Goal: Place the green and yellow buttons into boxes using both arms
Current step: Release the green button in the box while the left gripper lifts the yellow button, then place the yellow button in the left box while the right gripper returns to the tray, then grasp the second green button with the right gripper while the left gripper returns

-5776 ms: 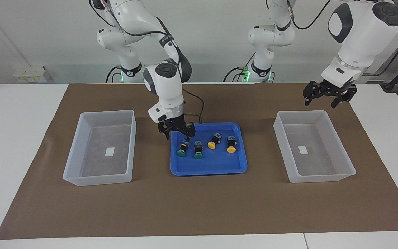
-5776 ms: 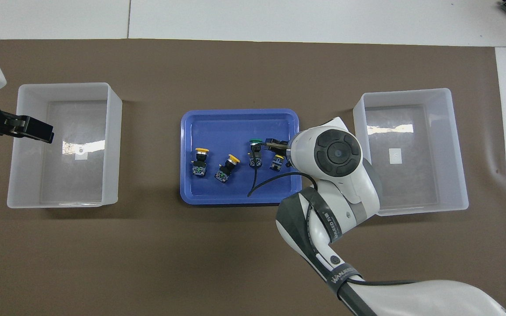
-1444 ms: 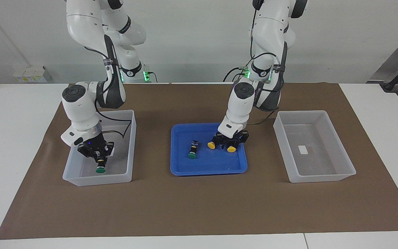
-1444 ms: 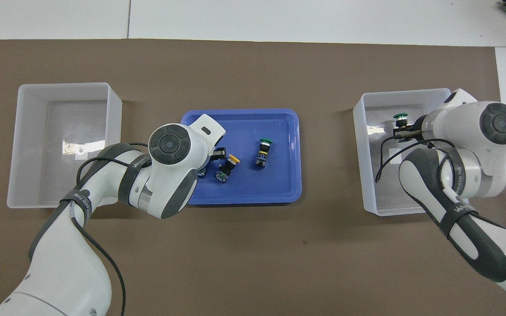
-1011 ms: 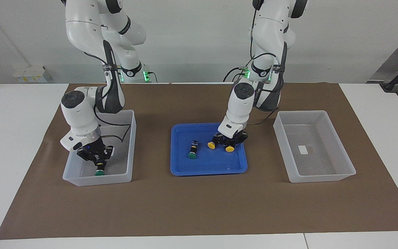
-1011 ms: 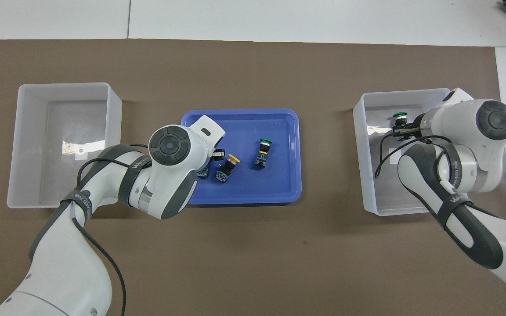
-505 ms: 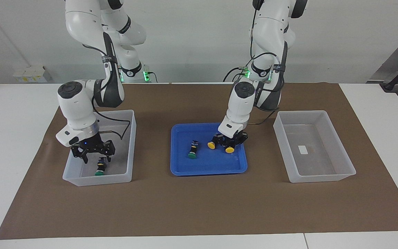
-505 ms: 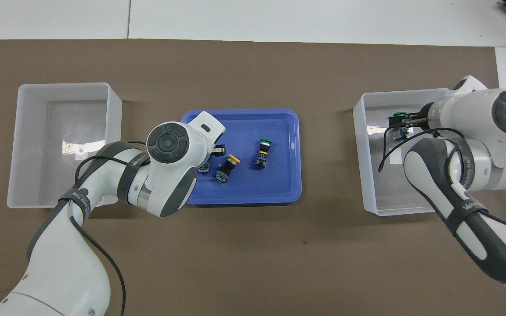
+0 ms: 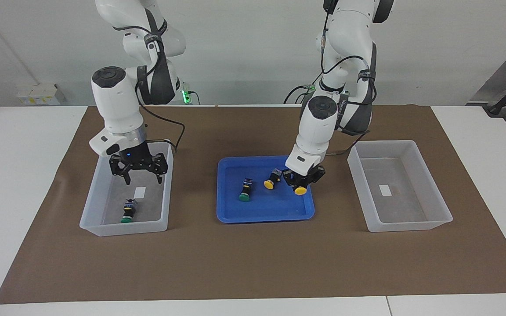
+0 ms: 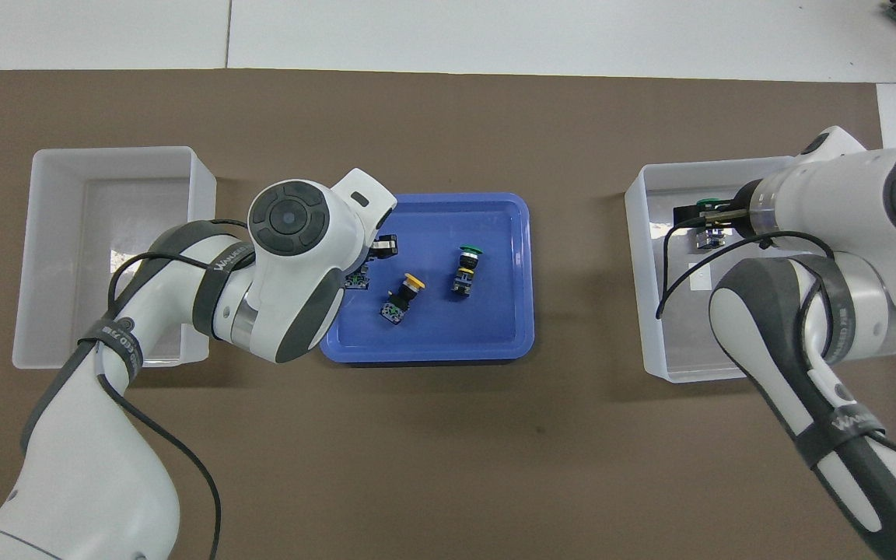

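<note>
one button (image 9: 127,211) in a box (image 9: 99,206), two in tray (image 9: 266,215)

One green button (image 9: 127,213) lies in the lower-left box (image 9: 99,206). Second green button (image 9: 245,192) and one yellow button (image 9: 271,180) lie mid-frame; other yellow button (image 9: 300,187) is raised. Right box (image 9: 428,219) holds none.

A matt brown paper-like sheet (image 9: 253,263) covers the smooth white counter (image 9: 16,175), lying flat with faint creases. The two boxes (image 9: 103,193) (image 9: 411,219) are translucent whitish plastic, their walls smooth and their floors catching pale glare. The blue tray (image 9: 264,215) is opaque plastic with a soft sheen. The buttons have smooth plastic caps, yellow (image 9: 269,184) and green (image 9: 243,198), on dark matt bodies. Both arms wear glossy white shells (image 10: 292,257) with dark grey matt joints, and each end effector (image 9: 139,169) (image 9: 302,181) is matt black.
</note>
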{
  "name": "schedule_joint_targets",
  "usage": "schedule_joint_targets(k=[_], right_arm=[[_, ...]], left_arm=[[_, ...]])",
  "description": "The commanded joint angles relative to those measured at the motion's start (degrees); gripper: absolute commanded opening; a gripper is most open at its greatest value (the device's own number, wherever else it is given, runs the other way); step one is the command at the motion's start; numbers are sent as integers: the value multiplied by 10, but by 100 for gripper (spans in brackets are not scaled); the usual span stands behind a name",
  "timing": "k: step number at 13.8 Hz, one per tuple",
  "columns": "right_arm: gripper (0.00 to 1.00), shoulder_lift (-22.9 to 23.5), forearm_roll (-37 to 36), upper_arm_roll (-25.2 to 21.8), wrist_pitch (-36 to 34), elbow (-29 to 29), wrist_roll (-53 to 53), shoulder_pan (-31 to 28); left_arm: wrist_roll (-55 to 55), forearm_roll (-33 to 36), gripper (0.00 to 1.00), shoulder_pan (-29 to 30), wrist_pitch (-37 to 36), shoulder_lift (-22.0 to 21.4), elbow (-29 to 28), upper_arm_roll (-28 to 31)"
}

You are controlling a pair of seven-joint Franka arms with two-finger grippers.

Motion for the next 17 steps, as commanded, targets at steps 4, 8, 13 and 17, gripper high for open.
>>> schedule_joint_targets(k=[4,8,13,17], right_arm=[[100,30,7,0,-3,45,127,101],[100,74,-6,0,0,79,214,159],[100,136,-49,0,14,116,296,199],[100,182,-125,0,45,113,389,233]], left_arm=[[132,-4,0,115,-128,0,93,-1],[256,-7,0,197,-129,-3,88,-1],[311,-9,0,245,-34,-37,-30,2],[313,-10,0,245,52,-33,-108,1]])
